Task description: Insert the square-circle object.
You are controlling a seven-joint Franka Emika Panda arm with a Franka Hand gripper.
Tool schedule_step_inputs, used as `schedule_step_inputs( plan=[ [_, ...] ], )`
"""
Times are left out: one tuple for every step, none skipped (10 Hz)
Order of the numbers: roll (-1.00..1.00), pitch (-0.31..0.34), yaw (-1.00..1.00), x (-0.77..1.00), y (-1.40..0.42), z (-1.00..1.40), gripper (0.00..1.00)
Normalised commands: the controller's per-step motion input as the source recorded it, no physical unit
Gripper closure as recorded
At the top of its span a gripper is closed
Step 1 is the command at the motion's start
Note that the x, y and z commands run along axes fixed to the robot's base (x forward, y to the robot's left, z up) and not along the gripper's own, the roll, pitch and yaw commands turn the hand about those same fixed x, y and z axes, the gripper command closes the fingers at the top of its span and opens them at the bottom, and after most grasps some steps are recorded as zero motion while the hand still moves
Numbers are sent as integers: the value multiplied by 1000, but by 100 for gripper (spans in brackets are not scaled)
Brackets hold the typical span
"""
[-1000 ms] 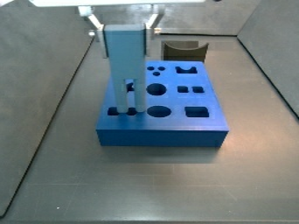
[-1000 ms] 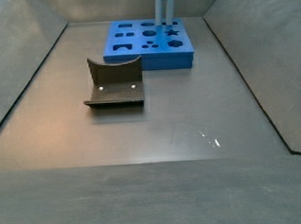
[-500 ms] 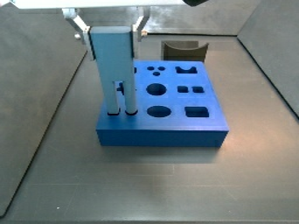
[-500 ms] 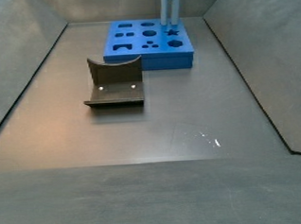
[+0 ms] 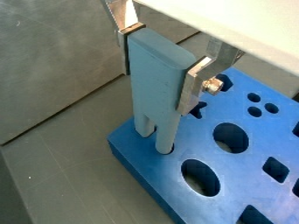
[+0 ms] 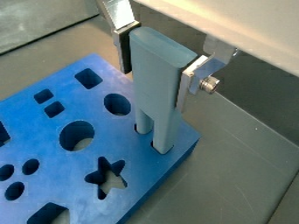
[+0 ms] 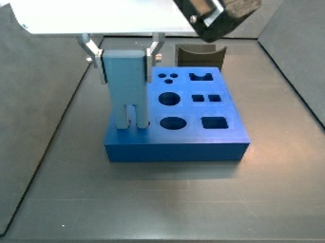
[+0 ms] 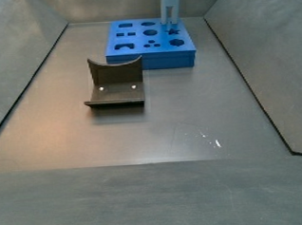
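Observation:
My gripper (image 5: 163, 74) is shut on the square-circle object (image 5: 156, 96), a tall pale blue piece with two legs, one squarish and one round. The silver fingers (image 6: 193, 77) clamp its upper sides. It hangs upright over one end of the blue board (image 7: 197, 106), and its legs reach the board's top at the near-left corner in a side view (image 7: 124, 119). The holes beneath them are hidden, so I cannot tell how deep the legs sit. The piece and gripper (image 8: 170, 1) show small at the board's far edge in a side view.
The blue board (image 8: 144, 48) has several shaped holes, among them a star (image 6: 105, 175) and round ones (image 5: 230, 136). The dark fixture (image 8: 114, 83) stands on the grey floor apart from the board, and behind it in a side view (image 7: 197, 54). Grey walls enclose the floor.
The gripper has moved a little left over the board and come down with the piece. The legs now stand at the board's near-left holes.

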Motion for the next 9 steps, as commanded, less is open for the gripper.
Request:
schedule_step_inputs(
  plan=[
    [0, -30, 0, 0, -17, -283, 100],
    [0, -83, 0, 0, -3, -349, 100],
    [0, -107, 0, -3, -3, -377, 100],
    [0, -91, 0, 0, -23, -343, 100],
    [0, -44, 0, 0, -66, -297, 100],
    [3, -49, 0, 0, -71, -291, 100],
    [20, -70, 0, -86, -51, -300, 100],
    [-67, -76, 0, 0, 14, -103, 100],
    [0, 0, 0, 0, 0, 0, 100]
  ],
)
